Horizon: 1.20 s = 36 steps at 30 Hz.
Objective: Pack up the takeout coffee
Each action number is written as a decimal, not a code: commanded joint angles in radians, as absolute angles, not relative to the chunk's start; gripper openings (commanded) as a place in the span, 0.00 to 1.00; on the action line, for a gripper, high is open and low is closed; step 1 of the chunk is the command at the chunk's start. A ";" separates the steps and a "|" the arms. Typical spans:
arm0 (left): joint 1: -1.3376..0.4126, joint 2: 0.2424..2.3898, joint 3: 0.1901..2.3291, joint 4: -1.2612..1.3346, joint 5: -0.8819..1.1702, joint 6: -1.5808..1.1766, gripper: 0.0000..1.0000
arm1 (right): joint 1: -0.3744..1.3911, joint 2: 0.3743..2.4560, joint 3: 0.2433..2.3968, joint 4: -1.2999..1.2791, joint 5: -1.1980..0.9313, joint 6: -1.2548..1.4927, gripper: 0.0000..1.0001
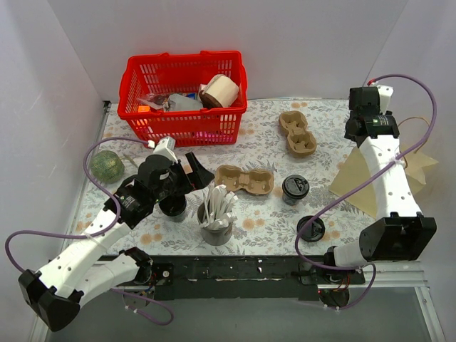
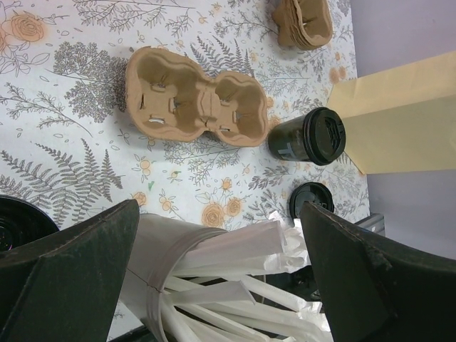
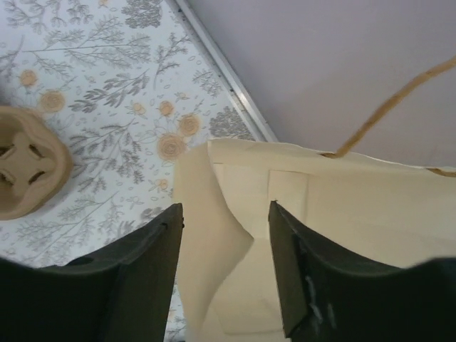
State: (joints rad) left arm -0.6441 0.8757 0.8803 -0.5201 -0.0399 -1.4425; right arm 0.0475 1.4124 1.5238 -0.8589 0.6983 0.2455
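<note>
Entry: small dark black-lidded coffee cup [image 1: 295,189], upright overhead, I note. Right wrist only: right fingers [image 3: 128,285] apart, astride tan paper bag [image 3: 342,214] rim. Left fingers [image 2: 71,271] apart.

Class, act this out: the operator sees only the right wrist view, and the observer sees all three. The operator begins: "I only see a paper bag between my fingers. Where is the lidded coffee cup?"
Observer: The takeout coffee stands upright, just right of the two-cup carrier.
Operator: What is the other arm doing?
Observer: The left gripper is open, close to a cup of wrapped straws.
Operator: Anything near the coffee that I might mistake for it?
Observer: Yes, a loose black lid lies flat between the coffee and the near edge.
</note>
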 commanded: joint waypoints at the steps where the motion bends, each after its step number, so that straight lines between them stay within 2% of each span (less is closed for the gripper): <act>1: -0.640 0.874 0.922 -0.509 -0.029 -1.420 0.98 | 0.043 1.442 1.537 -0.793 0.565 0.189 0.49; 2: -0.640 0.873 0.922 -0.511 -0.034 -1.420 0.98 | 0.043 1.450 1.545 -0.792 0.522 0.186 0.40; 3: -0.640 0.873 0.922 -0.511 -0.037 -1.422 0.98 | 0.043 1.448 1.549 -0.790 0.503 0.183 0.22; 6: -0.640 0.868 0.934 -0.511 -0.044 -1.420 0.98 | 0.043 1.419 1.557 -0.773 0.439 0.149 0.02; 10: -0.640 0.868 0.956 -0.511 -0.054 -1.417 0.98 | 0.052 1.353 1.556 -0.718 0.365 0.054 0.01; 12: -0.640 0.868 0.965 -0.505 -0.045 -1.411 0.98 | 0.072 1.339 1.537 -0.683 0.350 -0.088 0.01; 22: -0.640 0.940 1.078 -0.469 0.041 -1.373 0.98 | 0.434 1.318 1.528 -0.443 0.543 -0.648 0.01; 25: -0.641 0.960 1.132 -0.472 0.055 -1.361 0.98 | 0.481 1.356 1.555 -0.385 0.574 -0.725 0.01; 27: -0.640 0.962 1.156 -0.477 0.057 -1.351 0.98 | 0.491 1.365 1.583 -0.350 0.545 -0.739 0.01; 32: -0.641 0.962 1.204 -0.488 0.017 -1.338 0.98 | 0.546 1.322 1.536 -0.249 0.250 -0.797 0.01; 36: -0.640 0.973 1.221 -0.517 -0.020 -1.336 0.98 | 0.600 1.315 1.526 -0.176 0.196 -0.837 0.01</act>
State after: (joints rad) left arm -0.6441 0.9737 1.1839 -0.4866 0.0257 -1.3579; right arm 0.5465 1.3586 1.5192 -0.3447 0.3241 -0.7506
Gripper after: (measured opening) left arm 0.981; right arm 0.023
